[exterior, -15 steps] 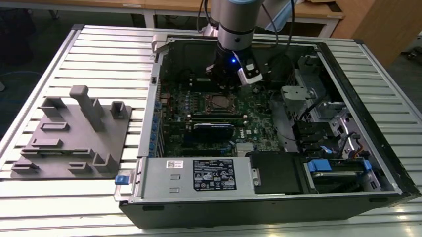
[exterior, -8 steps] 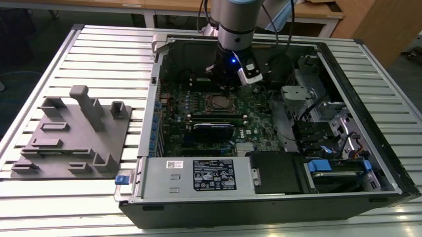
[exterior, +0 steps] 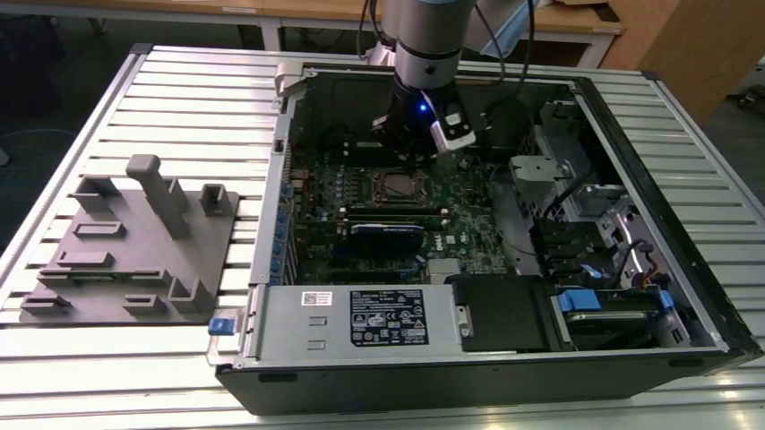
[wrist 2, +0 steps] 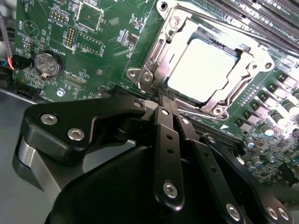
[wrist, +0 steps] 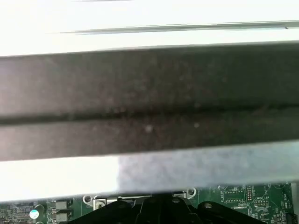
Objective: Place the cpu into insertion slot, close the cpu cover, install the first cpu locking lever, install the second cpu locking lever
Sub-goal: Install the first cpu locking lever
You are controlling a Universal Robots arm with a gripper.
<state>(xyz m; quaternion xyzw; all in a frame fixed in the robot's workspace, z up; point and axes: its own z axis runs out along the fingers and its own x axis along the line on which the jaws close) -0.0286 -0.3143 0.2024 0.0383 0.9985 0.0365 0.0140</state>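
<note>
The cpu (wrist 2: 205, 70) lies flat in the insertion slot (exterior: 395, 185) on the green circuit board (wrist 2: 107, 42), its silvery top showing through the window of the cpu cover (wrist 2: 175, 44). The cover lies down over the chip. My gripper (wrist 2: 166, 97) is shut, its black fingers pressed together. Its tips are at the socket's near edge by a corner screw, beside a thin metal lever (wrist 2: 155, 70) that runs along the frame. Whether the tips touch the lever is unclear. In the exterior view the gripper (exterior: 413, 152) hangs just behind the socket, inside the open computer case.
A coin battery (wrist 2: 46, 63) and rows of long memory slots (wrist 2: 261, 14) flank the socket. A black module (exterior: 385, 231), the power supply (exterior: 358, 313) and a drive cage (exterior: 586, 206) crowd the case. A grey fixture (exterior: 132, 242) sits on the slatted table at the exterior view's left.
</note>
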